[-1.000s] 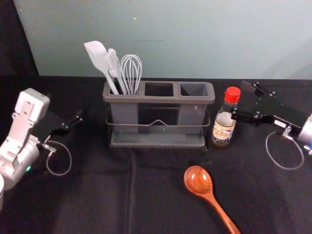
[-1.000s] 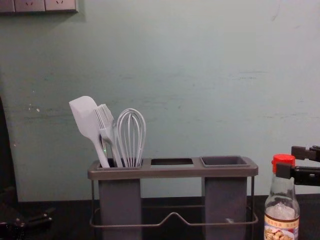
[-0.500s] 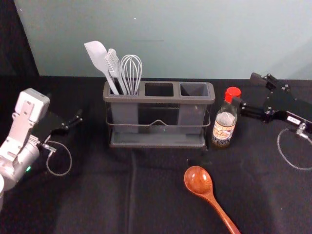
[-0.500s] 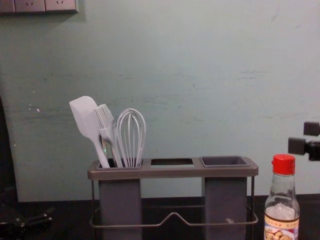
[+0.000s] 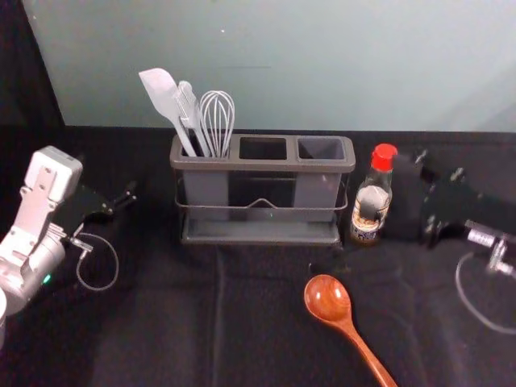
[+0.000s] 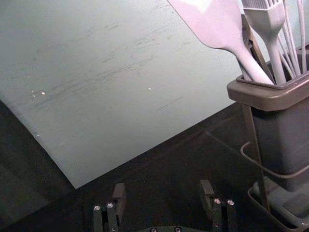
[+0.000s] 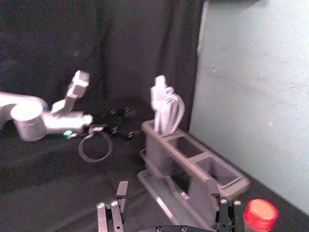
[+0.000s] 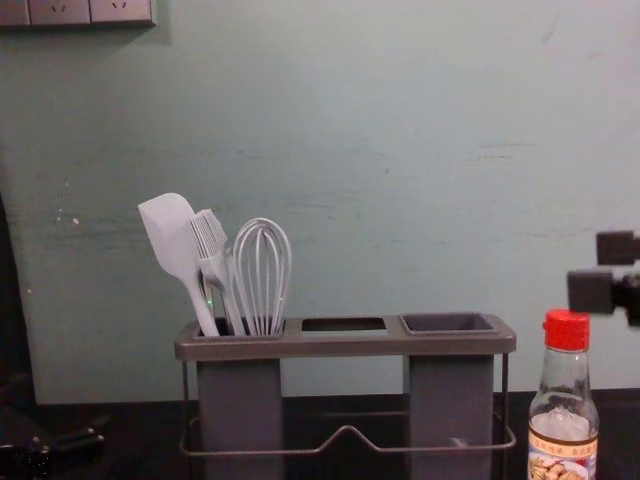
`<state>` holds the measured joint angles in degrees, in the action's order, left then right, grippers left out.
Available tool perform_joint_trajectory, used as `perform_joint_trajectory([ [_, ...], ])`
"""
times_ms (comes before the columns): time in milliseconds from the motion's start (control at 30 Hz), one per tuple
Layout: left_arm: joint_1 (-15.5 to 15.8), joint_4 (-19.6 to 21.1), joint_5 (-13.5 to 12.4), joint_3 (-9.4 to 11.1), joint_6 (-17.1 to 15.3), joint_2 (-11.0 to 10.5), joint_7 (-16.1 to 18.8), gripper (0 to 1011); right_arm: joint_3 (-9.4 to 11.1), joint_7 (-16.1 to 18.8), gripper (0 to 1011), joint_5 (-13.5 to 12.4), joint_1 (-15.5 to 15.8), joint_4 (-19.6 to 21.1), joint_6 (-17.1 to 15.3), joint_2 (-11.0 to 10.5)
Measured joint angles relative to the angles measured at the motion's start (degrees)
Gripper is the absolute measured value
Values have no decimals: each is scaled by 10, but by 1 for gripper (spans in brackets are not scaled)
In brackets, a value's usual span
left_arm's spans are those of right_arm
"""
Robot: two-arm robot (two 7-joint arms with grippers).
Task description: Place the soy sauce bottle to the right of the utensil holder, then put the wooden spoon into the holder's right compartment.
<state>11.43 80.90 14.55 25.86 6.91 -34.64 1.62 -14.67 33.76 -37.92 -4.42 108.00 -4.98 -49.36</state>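
Head view showed the soy sauce bottle standing upright, red cap on top, just beside the right end of the utensil holder. By the bottle on its right side was the right gripper, seen in the chest view at the right edge, next to and slightly above the cap; the right wrist view had its fingers spread wide, with the cap outside the gap between them. A white spatula, a brush and a whisk stood together in the holder's left compartment. Before the holder, toward its right end, the wooden spoon lay on the black cloth, handle angled toward the near right. Well apart to the holder's left, the left gripper was parked, its fingers apart.
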Motion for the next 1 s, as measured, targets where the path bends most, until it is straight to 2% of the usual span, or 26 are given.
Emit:
perform_joint_trajectory([
  [100, 0, 0, 0, 0, 0, 0, 0, 1005, -4, -12, 1003, 7, 13, 27, -16, -11],
  [200, 0, 0, 0, 0, 0, 0, 0, 1005, -13, -43, 1003, 22, 33, 68, -57, -26],
  [233, 0, 0, 0, 0, 0, 0, 0, 1005, -15, -50, 1003, 25, 36, 74, -65, -27],
  [267, 0, 0, 0, 0, 0, 0, 0, 1005, -19, -68, 1003, 32, 42, 87, -87, -30],
  [333, 0, 0, 0, 0, 0, 0, 0, 1005, -20, -76, 1003, 34, 44, 92, -99, -30],
  [400, 0, 0, 0, 0, 0, 0, 0, 1005, -27, -91, 1003, 35, 49, 102, -127, -28],
  [467, 0, 0, 0, 0, 0, 0, 0, 1005, -37, -103, 1003, 37, 50, 108, -152, -22],
  [500, 0, 0, 0, 0, 0, 0, 0, 1005, -47, -114, 1003, 38, 48, 112, -178, -16],
  [533, 0, 0, 0, 0, 0, 0, 0, 1005, -47, -114, 1003, 38, 48, 112, -178, -16],
  [600, 0, 0, 0, 0, 0, 0, 0, 1005, -66, -135, 1003, 35, 40, 113, -229, 3],
  [700, 0, 0, 0, 0, 0, 0, 0, 1005, -78, -153, 1003, 33, 33, 112, -263, 20],
  [800, 0, 0, 0, 0, 0, 0, 0, 1005, -92, -185, 1003, 38, 22, 107, -305, 44],
  [833, 0, 0, 0, 0, 0, 0, 0, 1005, -92, -185, 1003, 38, 22, 107, -305, 44],
  [867, 0, 0, 0, 0, 0, 0, 0, 1005, -97, -200, 1003, 45, 17, 106, -321, 53],
  [1000, 0, 0, 0, 0, 0, 0, 0, 1005, -107, -226, 1003, 65, 8, 104, -353, 69],
])
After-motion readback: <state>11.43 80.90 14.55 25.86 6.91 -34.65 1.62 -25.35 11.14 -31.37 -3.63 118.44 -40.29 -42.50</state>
